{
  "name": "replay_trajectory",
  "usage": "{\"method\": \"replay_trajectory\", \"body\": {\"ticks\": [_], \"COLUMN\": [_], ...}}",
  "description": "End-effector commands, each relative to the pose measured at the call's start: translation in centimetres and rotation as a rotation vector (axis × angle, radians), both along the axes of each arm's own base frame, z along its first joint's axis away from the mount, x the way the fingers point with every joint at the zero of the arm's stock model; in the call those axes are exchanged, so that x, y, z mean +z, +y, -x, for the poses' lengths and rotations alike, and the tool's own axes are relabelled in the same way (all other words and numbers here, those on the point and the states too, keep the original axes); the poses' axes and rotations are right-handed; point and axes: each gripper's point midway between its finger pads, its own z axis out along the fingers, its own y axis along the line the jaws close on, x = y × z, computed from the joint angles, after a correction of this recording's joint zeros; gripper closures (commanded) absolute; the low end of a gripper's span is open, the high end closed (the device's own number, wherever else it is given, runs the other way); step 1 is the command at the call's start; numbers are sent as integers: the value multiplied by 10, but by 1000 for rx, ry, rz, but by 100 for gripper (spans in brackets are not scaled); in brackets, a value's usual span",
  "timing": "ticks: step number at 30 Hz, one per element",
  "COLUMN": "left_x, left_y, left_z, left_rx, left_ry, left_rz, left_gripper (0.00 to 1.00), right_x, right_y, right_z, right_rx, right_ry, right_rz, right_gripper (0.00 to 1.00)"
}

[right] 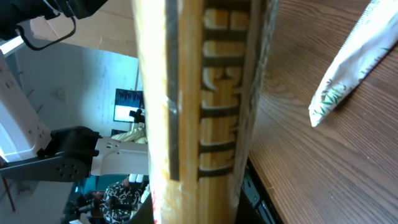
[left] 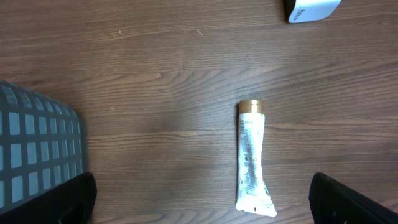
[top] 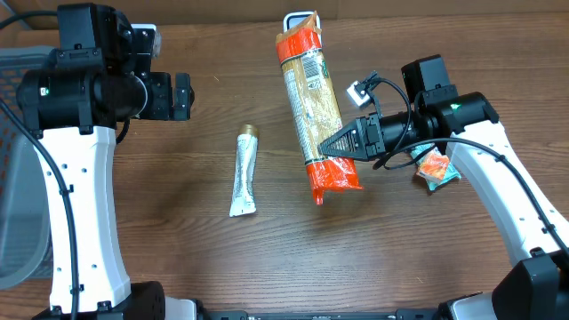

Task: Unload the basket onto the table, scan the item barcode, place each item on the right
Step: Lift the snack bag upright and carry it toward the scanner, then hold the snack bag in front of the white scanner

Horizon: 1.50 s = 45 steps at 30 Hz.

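Looks like the scan step is on: the right gripper [top: 341,142] is clamped narrow on the spaghetti pack [top: 309,89], far end up by the white scanner [top: 300,18] — next it probably needs the barcode turned toward it — the left gripper [top: 183,94] gapes wide, and the grey basket [top: 16,133] far left shows nothing inside

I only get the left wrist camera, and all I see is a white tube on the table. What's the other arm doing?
Observer: The right gripper is shut on a long orange pasta packet, right of your tube.
Operator: Where does the packet point?
Observer: Its far end overlaps a white device at the table's back edge.
Operator: Anything else around?
Observer: A small orange packet lies under the right arm.
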Motion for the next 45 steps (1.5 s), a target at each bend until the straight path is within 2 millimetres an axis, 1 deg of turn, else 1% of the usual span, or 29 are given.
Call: {"method": "replay_trajectory", "body": {"ticks": [1,3,4,5,7,10,12,13,15,16,17,21,23,24,26,28,31,33,36,39,42,45], "left_x": [6,6,6,6,6,6,6,6,6,6,6,6,6,6,6,6,6,6,6,6,6,6], "left_y": [1,1,1,1,1,1,1,1,1,1,1,1,1,1,1,1,1,1,1,1,1,1], "left_z": [-1,-1,-1,-1,-1,-1,-1,-1,-1,-1,-1,-1,-1,-1,-1,-1,-1,-1,-1,-1,-1,-1], "left_rx": [-7,-7,-7,-7,-7,-7,-7,-7,-7,-7,-7,-7,-7,-7,-7,-7,-7,-7,-7,-7,-7,-7], "left_ry": [-21,-21,-21,-21,-21,-21,-21,-21,-21,-21,-21,-21,-21,-21,-21,-21,-21,-21,-21,-21,-21,-21], "left_rz": [-10,-10,-10,-10,-10,-10,-10,-10,-10,-10,-10,-10,-10,-10,-10,-10,-10,-10,-10,-10,-10,-10], "left_gripper": [0,0,0,0,1,0,0,0,0,0,0,0,0,0,0,0,0,0,0,0,0,0], "right_x": [45,42,36,27,2,-31,-47,-51,-50,-44,-36,10,29,36,40,33,17,5,-16,-30,-44,-58], "right_y": [1,1,1,0,-4,-15,-25,-30,-42,-51,-59,-100,-105,-104,-104,-106,-110,-110,-99,-90,-88,-92], "right_z": [12,10,6,1,-10,-21,-27,-31,-40,-47,-54,-96,-114,-123,-145,-174,-206,-224,-247,-267,-280,-286], "right_rx": [65,54,33,1,-80,-178,-240,-266,-327,-371,-412,-642,-718,-737,-772,-791,-788,-767,-716,-732,-731,-736], "right_ry": [-122,-134,-136,-123,-96,-80,-78,-96,-136,-171,-213,-430,-521,-575,-681,-812,-929,-985,-1045,-1083,-1101,-1094], "right_rz": [-146,-126,-82,-20,140,362,490,555,664,728,784,1074,1168,1215,1336,1510,1717,1820,1864,1856,1868,1911], "right_gripper": [96,96,96,96,96,96,96,96,97,97,97,97,97,97,97,96,96,96,96,96,96,96]}}
